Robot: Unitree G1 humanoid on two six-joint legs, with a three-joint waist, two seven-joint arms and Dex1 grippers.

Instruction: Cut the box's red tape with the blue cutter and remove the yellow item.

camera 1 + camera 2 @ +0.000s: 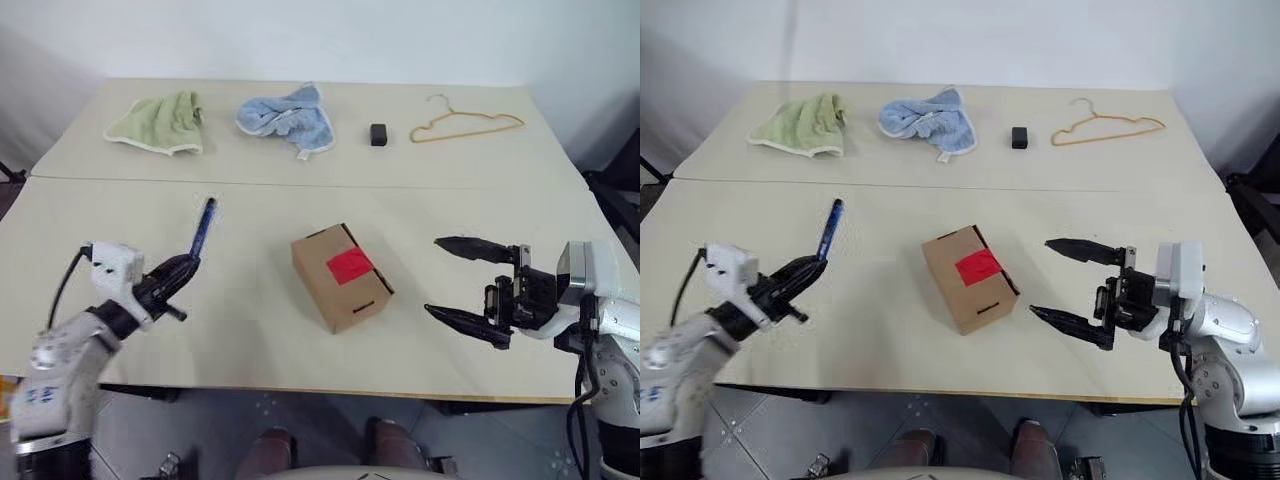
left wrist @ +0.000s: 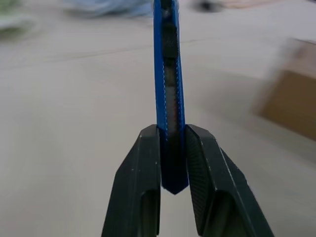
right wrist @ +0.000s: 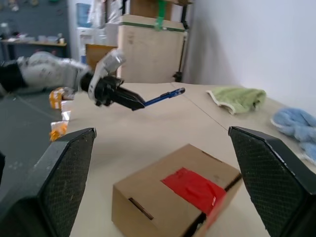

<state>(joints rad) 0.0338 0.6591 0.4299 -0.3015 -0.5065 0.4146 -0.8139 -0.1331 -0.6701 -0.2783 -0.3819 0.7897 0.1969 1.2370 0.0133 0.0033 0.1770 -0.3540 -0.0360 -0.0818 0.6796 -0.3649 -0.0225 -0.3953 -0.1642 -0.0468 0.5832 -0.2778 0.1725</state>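
Gripping the cutter (image 1: 203,229) by its blade end, L hand (image 1: 183,268) holds it clear above the surface (image 1: 130,362), butt end aimed away. R hand (image 1: 468,283) hovers released, fingers wide, just beside the box (image 1: 340,278). Box sits mid-surface w/ tape (image 1: 350,266) intact on top, bare room all round, back from the front edge.

Left gripper (image 1: 182,268) grips blue cutter (image 1: 203,228) — box (image 1: 341,277) sealed.
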